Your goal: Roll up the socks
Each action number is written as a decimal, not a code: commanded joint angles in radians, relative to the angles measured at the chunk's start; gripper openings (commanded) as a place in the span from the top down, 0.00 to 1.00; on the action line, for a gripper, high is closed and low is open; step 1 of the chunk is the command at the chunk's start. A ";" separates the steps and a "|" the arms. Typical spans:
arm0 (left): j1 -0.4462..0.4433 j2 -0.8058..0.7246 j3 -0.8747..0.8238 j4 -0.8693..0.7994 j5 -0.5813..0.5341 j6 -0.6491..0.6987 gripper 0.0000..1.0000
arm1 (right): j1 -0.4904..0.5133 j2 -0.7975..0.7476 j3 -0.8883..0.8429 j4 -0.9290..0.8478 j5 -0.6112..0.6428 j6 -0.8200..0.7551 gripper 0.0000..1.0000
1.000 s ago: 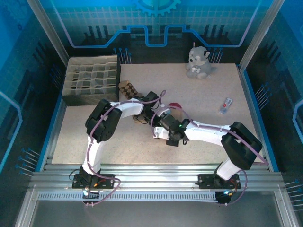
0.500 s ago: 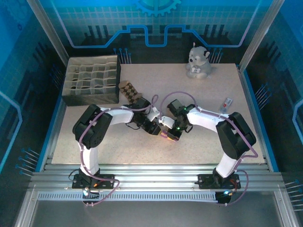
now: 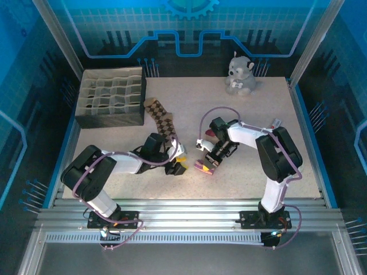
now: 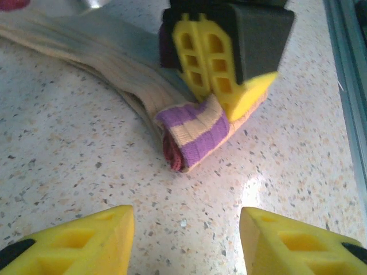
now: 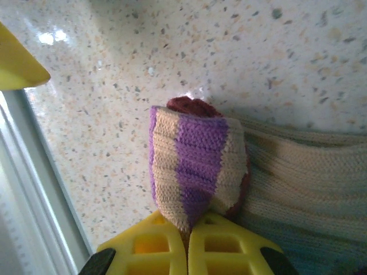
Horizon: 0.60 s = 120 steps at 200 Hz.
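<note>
The beige sock (image 4: pixel 143 91) lies stretched out on the speckled surface (image 4: pixel 69 166) in front of my bases. Its cuff end is folded over into a short roll (image 5: pixel 195 166) with purple and cream bands, and a dark red lining shows at the open side. My right claw (image 5: pixel 187 243) grips that roll from above, its yellow fingers pressed together with the knit pinched between them.

My left claw (image 4: pixel 186 240) sits low over the surface, just beside the roll and pointing at it. Its fingers are spread with nothing between them, and they do not touch the sock.

Seen from above, the beige sock runs from the roll back under my right wrist, and a red bit of it shows beside the arm.

The argyle sock (image 3: pixel 161 117) lies flat and unrolled farther back, apart from both claws. Its far end is close to the compartment box (image 3: pixel 112 97) in the back left corner. A grey plush toy (image 3: pixel 239 74) sits upright at the back edge, right of centre.
</note>
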 commanded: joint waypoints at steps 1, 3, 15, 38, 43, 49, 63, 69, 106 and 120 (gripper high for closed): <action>-0.023 -0.028 -0.006 0.167 0.028 0.151 0.50 | -0.022 0.057 0.019 -0.122 -0.079 -0.032 1.00; -0.030 -0.029 -0.002 0.159 0.022 0.164 0.50 | -0.023 0.060 0.021 -0.125 -0.084 -0.033 1.00; -0.072 -0.031 0.025 0.089 -0.026 0.246 0.49 | -0.035 0.078 0.034 -0.144 -0.105 -0.039 1.00; -0.140 -0.008 0.075 0.028 -0.091 0.364 0.49 | -0.049 0.097 0.045 -0.167 -0.110 -0.052 1.00; -0.149 0.000 0.086 0.011 -0.095 0.384 0.49 | -0.050 0.098 0.045 -0.168 -0.107 -0.054 1.00; -0.156 0.009 0.106 -0.014 -0.098 0.407 0.49 | -0.052 0.098 0.045 -0.170 -0.105 -0.054 1.00; -0.171 0.039 0.142 -0.066 -0.106 0.458 0.49 | -0.055 0.097 0.043 -0.172 -0.103 -0.058 1.00; -0.177 0.050 0.154 -0.079 -0.109 0.476 0.48 | -0.057 0.097 0.042 -0.173 -0.104 -0.060 1.00; -0.199 0.124 0.235 -0.197 -0.109 0.581 0.47 | -0.059 0.098 0.042 -0.173 -0.107 -0.064 1.00; -0.206 0.148 0.256 -0.230 -0.116 0.610 0.47 | -0.057 0.100 0.043 -0.175 -0.106 -0.063 1.00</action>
